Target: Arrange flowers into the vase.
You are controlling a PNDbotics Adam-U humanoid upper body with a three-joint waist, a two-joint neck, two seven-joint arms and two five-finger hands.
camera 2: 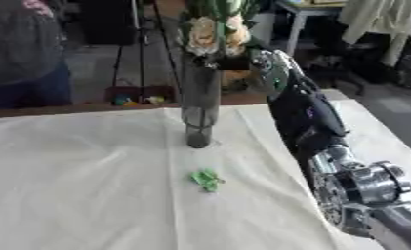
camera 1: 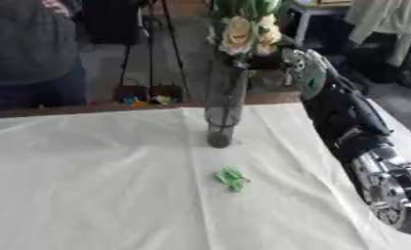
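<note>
Right hand (camera 2: 261, 63) raised beside flowers (camera 1: 242, 31), vase (camera 1: 225, 110)

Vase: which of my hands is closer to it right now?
Right. The right hand is up beside the flowers at the top of the vase, on its right side. The left hand shows in neither view.

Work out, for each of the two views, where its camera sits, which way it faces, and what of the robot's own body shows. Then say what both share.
Left eye view: in the robot's head, facing down and forward at the table; the right arm enters from the right, its hand up by the flowers.
Right eye view: beside it, same aim; the same arm looms larger.
Shared: the vase, the green scrap, the same moment.
</note>
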